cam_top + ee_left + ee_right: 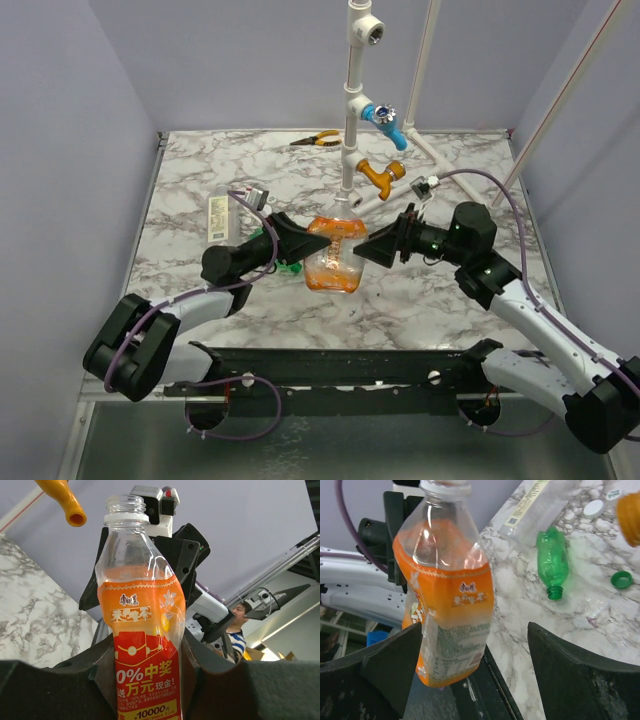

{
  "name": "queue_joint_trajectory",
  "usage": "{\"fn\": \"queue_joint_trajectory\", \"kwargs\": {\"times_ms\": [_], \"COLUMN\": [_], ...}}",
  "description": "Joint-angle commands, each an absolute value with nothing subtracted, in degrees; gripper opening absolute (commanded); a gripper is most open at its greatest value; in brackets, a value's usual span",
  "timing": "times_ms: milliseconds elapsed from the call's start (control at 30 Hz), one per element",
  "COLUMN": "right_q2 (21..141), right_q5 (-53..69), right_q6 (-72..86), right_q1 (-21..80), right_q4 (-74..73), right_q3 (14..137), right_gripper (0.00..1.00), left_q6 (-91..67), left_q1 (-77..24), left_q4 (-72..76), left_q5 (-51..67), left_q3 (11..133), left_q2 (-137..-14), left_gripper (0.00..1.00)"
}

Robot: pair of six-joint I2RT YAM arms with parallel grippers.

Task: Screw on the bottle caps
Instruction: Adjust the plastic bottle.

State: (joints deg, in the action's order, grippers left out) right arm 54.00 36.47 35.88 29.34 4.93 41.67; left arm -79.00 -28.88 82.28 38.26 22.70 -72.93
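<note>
The wide orange bottle (333,262) (142,630) is held above the marble, and my left gripper (303,238) (147,652) is shut on its labelled lower body. Its threaded neck (125,506) is bare, with no cap on it. My right gripper (372,246) (475,667) stands open just right of the bottle (445,590), whose base hangs close to the left finger (380,672). A slim green bottle (552,560) lies capless on the table, with a dark green cap (622,579) and a white cap (593,508) loose nearby. A clear bottle (535,505) (218,217) lies further off.
The white pipe frame (354,100) rises behind the bottle, carrying a blue tap handle (385,118) and an orange one (383,175) (65,497). Yellow-handled pliers (316,140) lie at the back of the table. Purple walls close the sides.
</note>
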Motion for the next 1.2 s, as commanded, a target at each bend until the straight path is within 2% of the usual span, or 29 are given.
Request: {"fn": "queue_joint_trajectory", "kwargs": {"times_ms": [0,100,200,267,400,433,467,533,567,633,667,833,1100,1167], "right_q2": [56.3,57.5,58.6,58.5,55.0,53.7,52.4,50.2,48.7,46.0,44.3,40.2,37.5,37.2], "right_q5": [40.9,37.6,37.4,35.6,28.9,27.2,25.1,22.5,21.1,18.0,16.6,12.0,3.4,3.3], "right_q6": [37.4,38.5,40.6,41.3,40.3,39.9,39.5,39.0,38.9,38.4,38.0,34.4,29.8,29.8], "right_q1": [32.0,35.1,36.5,37.3,37.4,37.4,37.4,37.4,37.4,37.4,37.4,37.4,37.4,37.4], "right_q4": [12.8,14.6,18.6,19.8,16.7,15.2,14.0,11.6,10.5,7.7,6.4,-5.7,-17.3,-18.1], "right_q3": [43.3,42.8,41.3,40.6,40.1,40.1,39.8,39.4,38.9,38.1,37.8,38.8,36.5,35.6], "right_gripper": [0.86,0.75,0.71,0.63,0.22,0.12,0.02,0.0,0.0,0.0,0.0,0.0,0.0,0.0], "left_q6": [-83.0,-80.9,-78.2,-76.0,-72.5,-70.4,-66.2,-58.6,-54.1,-48.6,-46.2,-39.5,-29.4,-28.7], "left_q1": [-29.2,-30.6,-32.2,-33.5,-33.9,-33.9,-33.9,-33.9,-33.9,-33.6,-33.3,-32.8,-32.3,-30.1], "left_q4": [94.8,94.7,92.6,90.8,84.2,78.5,71.3,53.4,43.7,28.7,23.2,-1.5,-26.1,-30.4], "left_q5": [41.2,39.5,37.4,36.3,35.9,35.2,33.8,28.5,24.2,16.1,12.7,-7.1,-27.5,-28.7], "left_q3": [24.4,24.4,24.6,24.9,25.2,25.3,25.5,26.7,27.7,30.3,31.6,42.0,68.9,74.7], "left_q2": [-73.8,-74.1,-74.0,-74.1,-71.7,-69.8,-66.2,-59.3,-56.3,-51.8,-50.3,-53.0,-83.8,-91.2], "left_gripper": [0.0,0.0,0.0,0.0,0.0,0.12,0.28,0.55,0.73,0.94,0.98,0.99,0.99,0.98]}}
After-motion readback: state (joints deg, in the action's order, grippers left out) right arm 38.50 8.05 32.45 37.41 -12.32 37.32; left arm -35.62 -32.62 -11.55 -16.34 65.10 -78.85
